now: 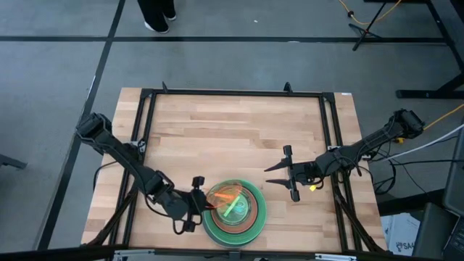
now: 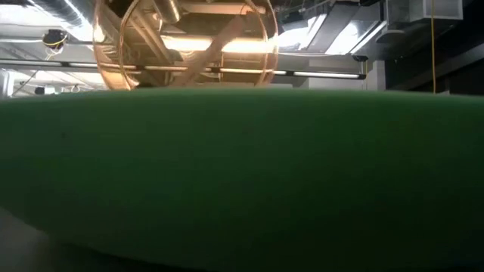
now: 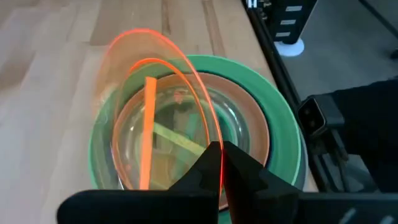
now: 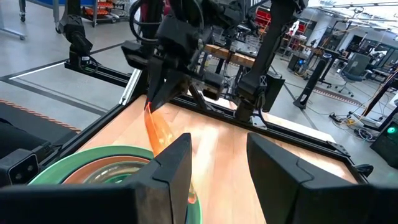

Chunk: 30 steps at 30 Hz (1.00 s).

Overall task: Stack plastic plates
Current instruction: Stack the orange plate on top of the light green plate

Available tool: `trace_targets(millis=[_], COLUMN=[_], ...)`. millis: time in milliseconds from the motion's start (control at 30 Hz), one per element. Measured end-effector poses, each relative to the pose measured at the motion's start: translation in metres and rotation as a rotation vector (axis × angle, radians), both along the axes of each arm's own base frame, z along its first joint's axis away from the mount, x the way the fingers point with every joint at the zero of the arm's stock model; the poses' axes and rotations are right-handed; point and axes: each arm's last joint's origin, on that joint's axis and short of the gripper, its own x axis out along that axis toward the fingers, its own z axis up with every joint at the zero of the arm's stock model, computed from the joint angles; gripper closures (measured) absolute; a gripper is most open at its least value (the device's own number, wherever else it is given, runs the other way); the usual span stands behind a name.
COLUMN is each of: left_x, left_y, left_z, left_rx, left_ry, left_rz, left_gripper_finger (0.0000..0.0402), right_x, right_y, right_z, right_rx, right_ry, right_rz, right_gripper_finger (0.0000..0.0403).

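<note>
The plates stand in one stack [image 1: 246,228] near the table's near edge. A large light green plate [image 3: 281,112] shows at the outside, with a terracotta plate [image 3: 261,134] and clear small plates inside it. In the low view the green rim [image 2: 242,174] fills most of the picture. A translucent orange plate [image 1: 226,196] stands tilted over the stack, and my left gripper [image 1: 201,203] is shut on it at the stack's left side. My right gripper [image 1: 272,175] is open and hovers just right of the stack, touching nothing. My left gripper [image 3: 220,149] pinches the orange plate's rim [image 3: 214,134] between its two fingers, on the plate's left side. The fingers come from the table's left, slanting down. The plate [image 4: 157,130] is steeply tilted over the stack; whether its lower rim touches the plates below, I cannot tell.
A black metal frame [image 1: 232,93] runs round the wooden tabletop [image 1: 232,130]. The far half of the table is bare wood. A person's feet [image 1: 156,18] show on the floor beyond the far edge. Stands and cables fill the room behind.
</note>
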Motion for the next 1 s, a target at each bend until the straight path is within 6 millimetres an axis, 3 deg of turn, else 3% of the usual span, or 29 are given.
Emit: trace_targets(millis=[333, 467, 700, 1000], left_x=[0.025, 0.033, 0.039, 0.043], left_y=[-0.021, -0.027, -0.03, -0.023], left_z=[-0.001, -0.012, -0.032, -0.035], left_rx=[-0.034, -0.005, 0.03, 0.045], left_ry=[-0.023, 0.007, 0.054, 0.072], left_rz=[-0.047, -0.064, -0.062, -0.036], left_gripper_finger=[0.0397, 0.0397, 0.0397, 0.0397], right_x=[0.0, 0.0, 0.0, 0.0], right_y=[0.0, 0.0, 0.0, 0.0], right_z=[0.0, 0.0, 0.0, 0.0], right_rx=[0.0, 0.0, -0.001, 0.0], right_ry=[0.0, 0.0, 0.001, 0.0], right_rz=[0.0, 0.0, 0.0, 0.0], right_gripper_finger=[0.0254, 0.0254, 0.0254, 0.0254])
